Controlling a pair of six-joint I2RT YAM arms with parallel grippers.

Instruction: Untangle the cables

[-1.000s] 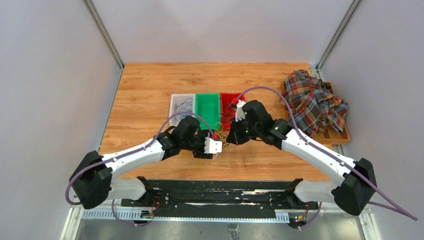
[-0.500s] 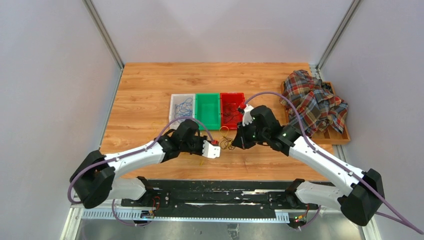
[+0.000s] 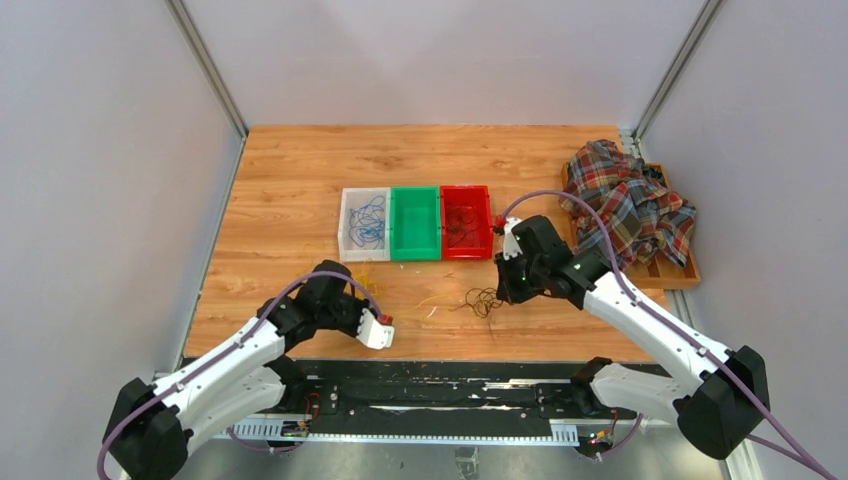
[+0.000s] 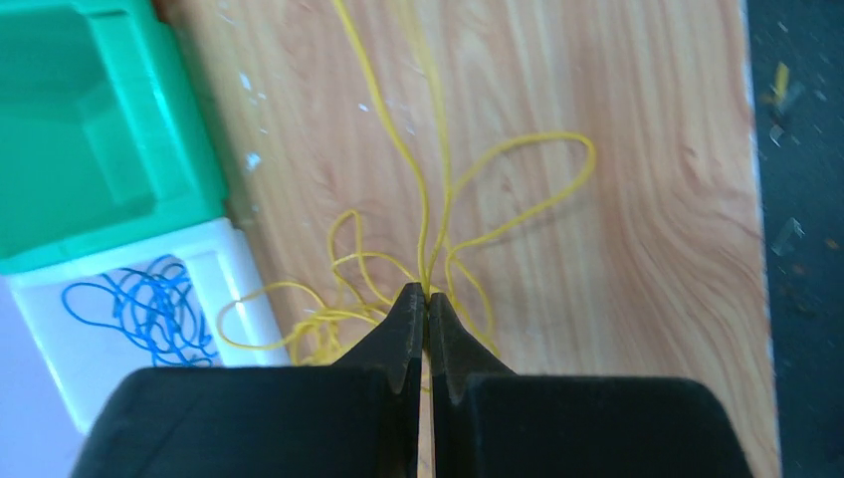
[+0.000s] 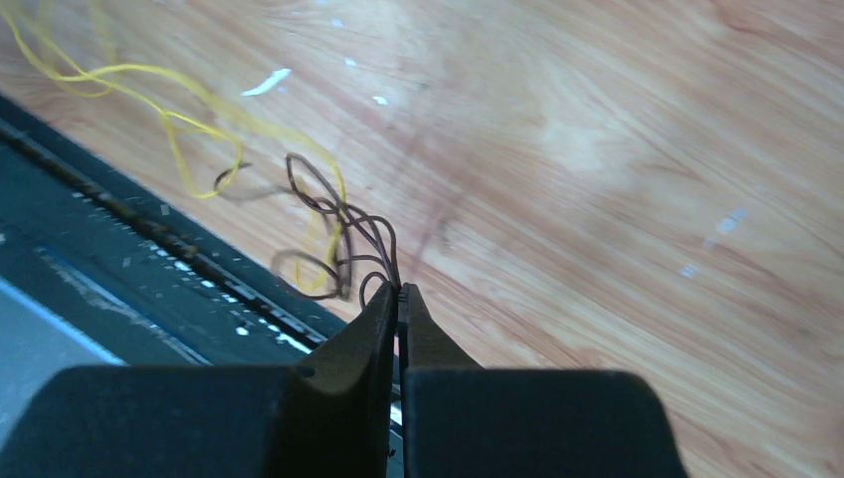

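Pulling apart, we now pinch the yellow cable (image 4: 425, 229) in the left jaws, the dark cable (image 5: 348, 214) in the right jaws; the tangle seems nearly freed.

The left gripper (image 4: 427, 299) has its black fingertips pinched together on a thin yellow cable (image 4: 426, 239), whose loose loops spread over the wooden table (image 4: 637, 299). At left, a green bin (image 4: 90, 129) sits beside a white bin (image 4: 234, 274) holding a tangled blue cable (image 4: 149, 309).
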